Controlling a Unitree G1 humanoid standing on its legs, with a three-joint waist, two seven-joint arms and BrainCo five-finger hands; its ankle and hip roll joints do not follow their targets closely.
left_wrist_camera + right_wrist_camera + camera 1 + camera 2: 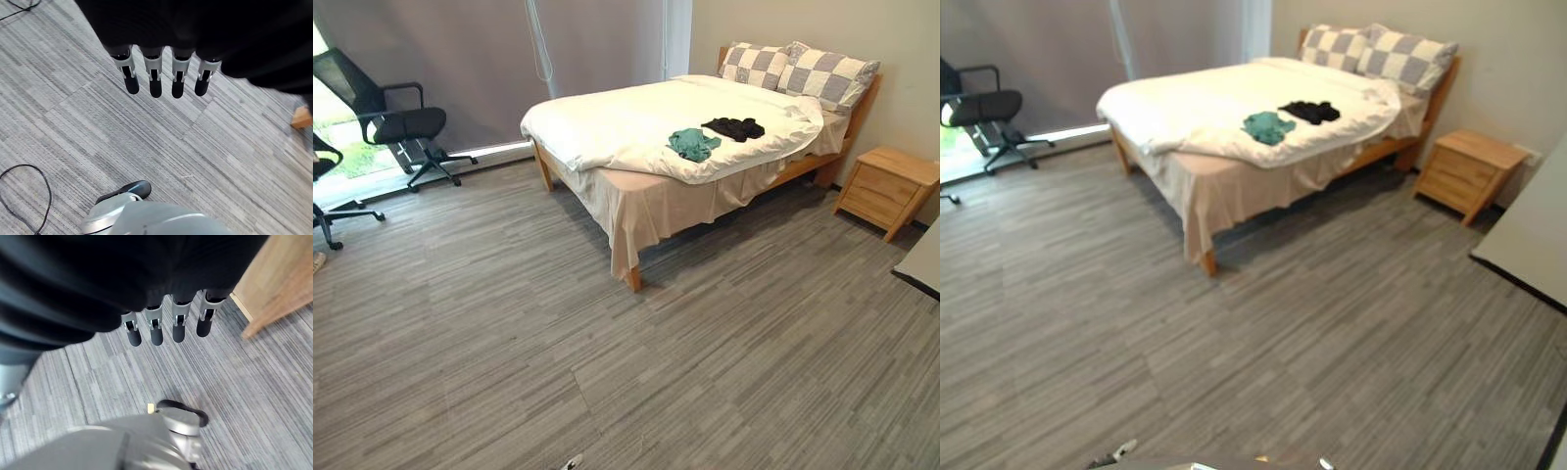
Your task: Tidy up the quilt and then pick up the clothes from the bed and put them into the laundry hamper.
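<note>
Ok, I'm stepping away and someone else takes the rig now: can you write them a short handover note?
Left hand: open, holding nothing, hanging over bare floor.
Right hand: open, holding nothing, also over the floor.
Things: the white quilt lies on the bed, rumpled and spread over most of it. A green garment and a black garment lie on top of it, close together but apart. The robot stands back from the bed, across the floor.
Done: nothing yet.
Left: walk up, tidy the quilt, pick up both garments, put them in the hamper, which I cannot place from here.

No readable text, label or number anywhere — not on any surface.
</note>
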